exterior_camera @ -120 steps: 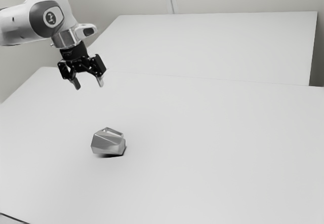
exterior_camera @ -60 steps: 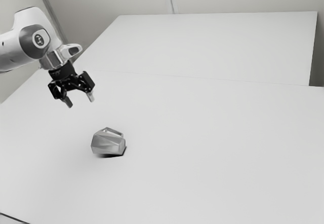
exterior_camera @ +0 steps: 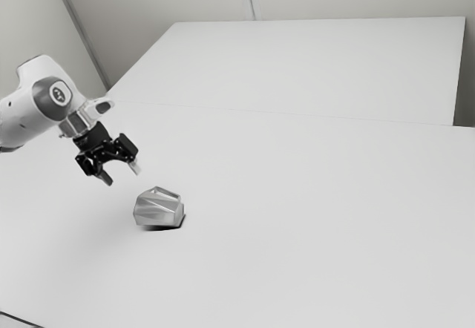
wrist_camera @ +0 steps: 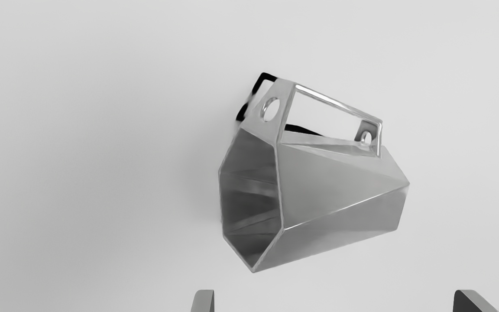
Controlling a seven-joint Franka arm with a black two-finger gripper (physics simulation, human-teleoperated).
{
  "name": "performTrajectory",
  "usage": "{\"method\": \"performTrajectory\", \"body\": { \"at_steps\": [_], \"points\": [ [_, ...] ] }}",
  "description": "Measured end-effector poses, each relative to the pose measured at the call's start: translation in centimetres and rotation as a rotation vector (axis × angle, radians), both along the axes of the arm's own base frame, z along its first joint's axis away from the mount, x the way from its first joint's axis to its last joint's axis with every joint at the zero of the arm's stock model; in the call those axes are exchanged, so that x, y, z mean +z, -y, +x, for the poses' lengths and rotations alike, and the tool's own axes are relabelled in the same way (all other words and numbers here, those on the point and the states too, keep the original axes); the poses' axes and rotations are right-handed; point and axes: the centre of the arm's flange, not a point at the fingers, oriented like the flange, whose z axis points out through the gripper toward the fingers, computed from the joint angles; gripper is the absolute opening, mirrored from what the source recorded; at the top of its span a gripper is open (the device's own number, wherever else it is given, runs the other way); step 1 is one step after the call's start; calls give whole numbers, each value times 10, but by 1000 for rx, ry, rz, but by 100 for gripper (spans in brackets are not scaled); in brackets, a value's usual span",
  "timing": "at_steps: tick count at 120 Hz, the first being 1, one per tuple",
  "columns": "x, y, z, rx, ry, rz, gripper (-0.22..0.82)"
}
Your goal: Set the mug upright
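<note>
Sideways, mug (wrist_camera: 336,186) lying on the table (exterior_camera: 312,224), well in from its edge at the exterior view's left, gripper (exterior_camera: 122,176) aloft near the mug, fingers spread apart

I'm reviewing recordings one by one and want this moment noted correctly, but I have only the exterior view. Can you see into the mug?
Observer: Yes. The wrist view looks into the open mouth of the mug, onto part of its dark inner walls.
Operator: Is the rim round?
Observer: No. The rim is angular, made of straight edges that meet at corners.
Operator: And how does the mug sit against the span of the gripper?
Observer: In the wrist view, it lies ahead of the two separated fingertips, within the width between them.
</note>
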Motion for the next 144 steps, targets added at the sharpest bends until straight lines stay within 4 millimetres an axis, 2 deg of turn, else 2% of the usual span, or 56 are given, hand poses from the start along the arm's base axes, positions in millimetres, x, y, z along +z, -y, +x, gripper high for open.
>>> {"method": "performTrajectory", "body": {
  "at_steps": [63,89,144],
  "points": [
    [-60,1,2,-49,11,-82,60],
    [-73,6,5,-58,58,-128,60],
    [-97,15,-7,-35,139,-278,60]
  ]
}}
